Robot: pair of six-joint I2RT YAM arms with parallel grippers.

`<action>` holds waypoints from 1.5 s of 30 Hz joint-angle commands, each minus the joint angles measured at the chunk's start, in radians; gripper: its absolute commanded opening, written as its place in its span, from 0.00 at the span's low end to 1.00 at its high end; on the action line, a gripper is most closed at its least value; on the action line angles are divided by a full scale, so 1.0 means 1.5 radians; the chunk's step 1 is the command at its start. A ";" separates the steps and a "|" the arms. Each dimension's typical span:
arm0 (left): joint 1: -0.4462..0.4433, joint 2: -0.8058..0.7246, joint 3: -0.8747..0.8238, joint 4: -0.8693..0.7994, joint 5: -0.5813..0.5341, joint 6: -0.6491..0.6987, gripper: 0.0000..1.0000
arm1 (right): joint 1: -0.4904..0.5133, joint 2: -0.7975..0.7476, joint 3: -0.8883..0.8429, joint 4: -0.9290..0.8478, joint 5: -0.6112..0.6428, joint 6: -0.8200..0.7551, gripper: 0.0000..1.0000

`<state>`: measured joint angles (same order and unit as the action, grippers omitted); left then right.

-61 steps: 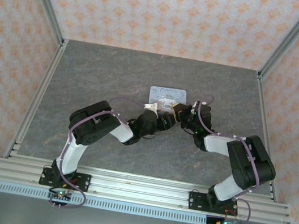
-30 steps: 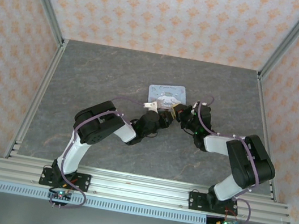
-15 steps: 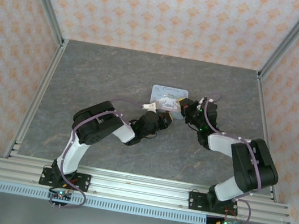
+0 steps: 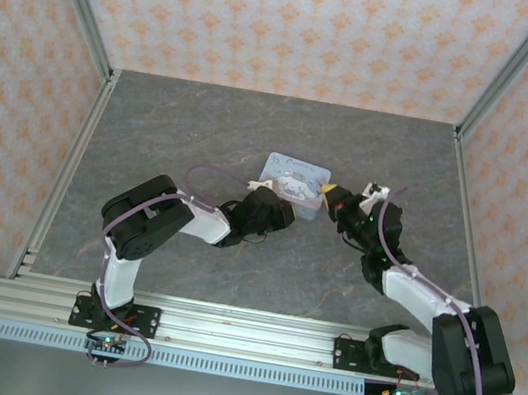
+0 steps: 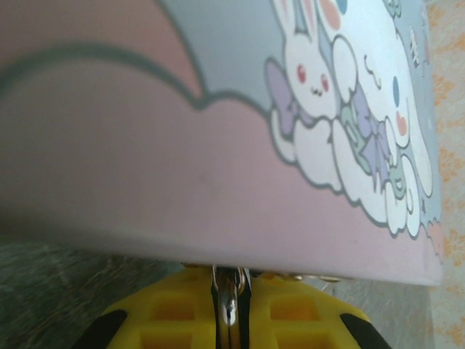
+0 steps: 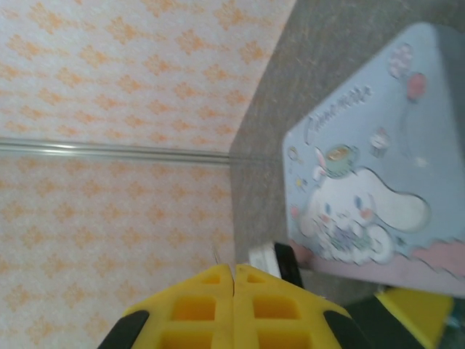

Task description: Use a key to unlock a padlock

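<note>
- My left hand (image 5: 231, 278) is closed almost fully on a small shiny metal piece (image 5: 228, 309), just under the near edge of the tin (image 5: 218, 182). I cannot tell whether the piece belongs to the padlock or the key.
- My right hand (image 6: 233, 270) is pressed fully closed beside the tin's right edge.
- The bench (image 4: 183, 133) is grey and stone-patterned, and the walls (image 4: 274, 17) have orange-flowered paper.
- The tin is pale blue with cartoon animals and lies mid-bench with its lid on, so its inside is hidden.

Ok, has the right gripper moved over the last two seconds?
Yes. The right gripper has shifted slightly right and higher up, now at the tin's right edge, jaws shut.
</note>
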<state>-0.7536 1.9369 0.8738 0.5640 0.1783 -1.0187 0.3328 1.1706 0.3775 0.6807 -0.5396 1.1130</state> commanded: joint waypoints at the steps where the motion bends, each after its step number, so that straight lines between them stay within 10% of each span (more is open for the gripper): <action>1: 0.016 -0.014 -0.021 -0.115 0.020 0.027 0.00 | -0.001 -0.062 -0.040 -0.020 -0.034 -0.028 0.00; 18: 0.074 -0.075 -0.013 -0.171 0.220 0.059 0.00 | 0.046 -0.199 -0.193 -0.105 0.020 0.019 0.00; 45: 0.107 -0.121 0.007 -0.128 0.356 0.006 0.00 | 0.090 0.005 -0.127 0.064 -0.007 0.026 0.00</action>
<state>-0.5995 1.7897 0.8627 0.3401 0.6785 -0.9859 0.4587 1.1744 0.1772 0.7094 -0.5407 1.1400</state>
